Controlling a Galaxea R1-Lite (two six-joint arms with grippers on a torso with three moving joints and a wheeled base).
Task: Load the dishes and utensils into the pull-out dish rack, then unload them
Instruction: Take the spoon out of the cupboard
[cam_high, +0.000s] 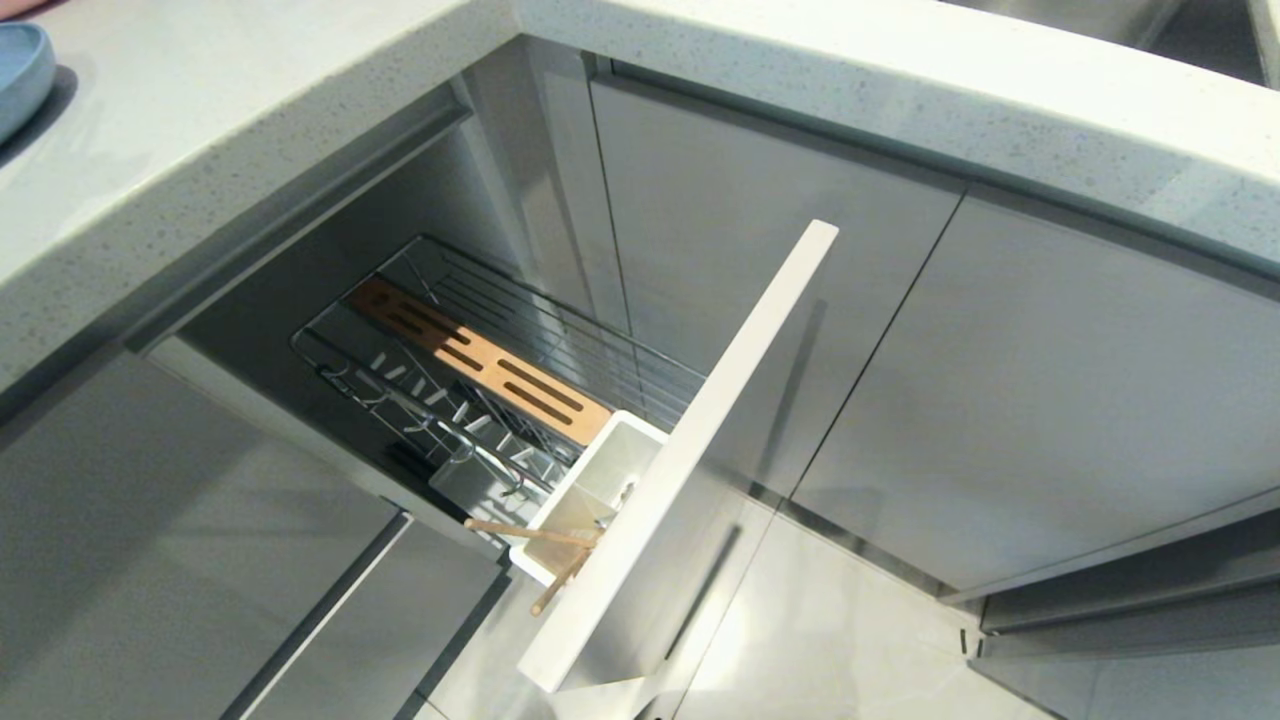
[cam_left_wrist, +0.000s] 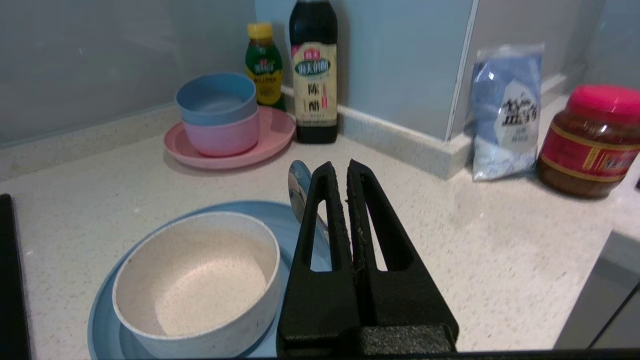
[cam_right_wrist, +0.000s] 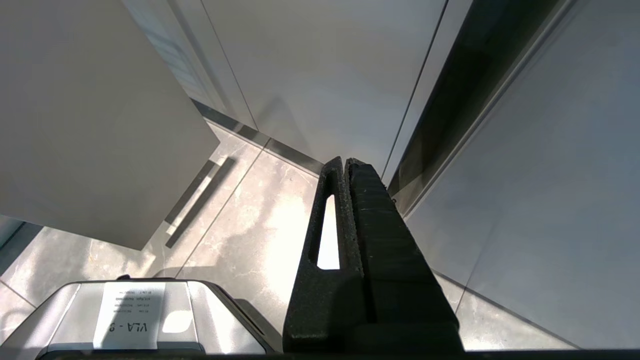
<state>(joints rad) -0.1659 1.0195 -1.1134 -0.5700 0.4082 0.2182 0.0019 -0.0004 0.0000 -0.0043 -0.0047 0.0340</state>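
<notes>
Loading step. My left hand (cam_left_wrist: 345, 172) fingers together, holding spoon, above bowl (cam_left_wrist: 197, 282) on plate (cam_left_wrist: 280, 225). Chopsticks (cam_high: 545, 560) in rack (cam_high: 480, 350) cup. Next I open, take bowl.

bowl (cam_left_wrist: 195, 280) sits on plate (cam_left_wrist: 107, 320); chopsticks (cam_high: 545, 560) in rack's cup (cam_high: 610, 480).

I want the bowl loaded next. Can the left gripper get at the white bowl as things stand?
Probably yes. The left gripper, most likely holding the spoon, hovers just beside the white bowl, which sits open-topped on the blue plate. Nothing covers it; the fingers must let go of the spoon first.
</notes>
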